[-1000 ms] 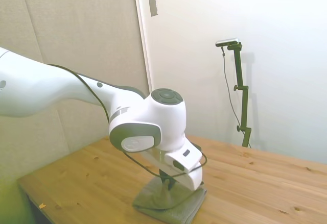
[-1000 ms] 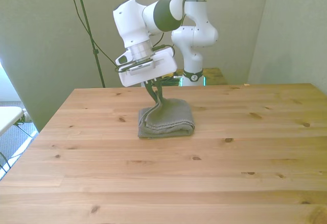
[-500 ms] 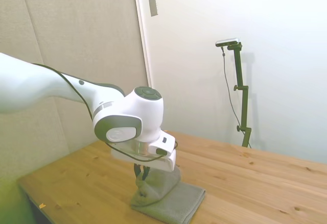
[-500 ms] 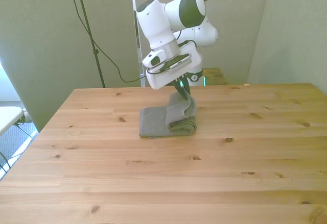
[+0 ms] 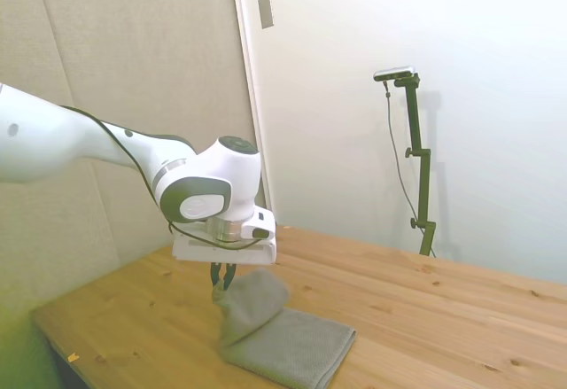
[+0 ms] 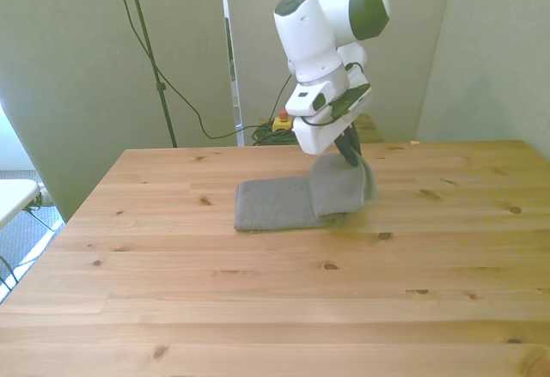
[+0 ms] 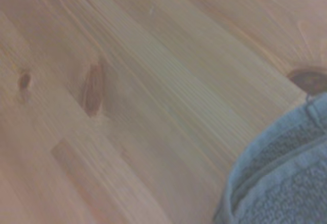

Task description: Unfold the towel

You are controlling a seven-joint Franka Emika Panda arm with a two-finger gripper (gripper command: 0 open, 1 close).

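One towel (image 6: 284,203), grey-olive, lies partly on the table with one end lifted. One wooden table (image 6: 258,308) bears it. One white robot arm (image 6: 331,16) carries one gripper (image 6: 351,155), its fingers closed on the raised end of the towel. The wrist view shows one corner of the same towel (image 7: 286,173) over the same table (image 7: 127,106), with three dark knots visible in the boards.
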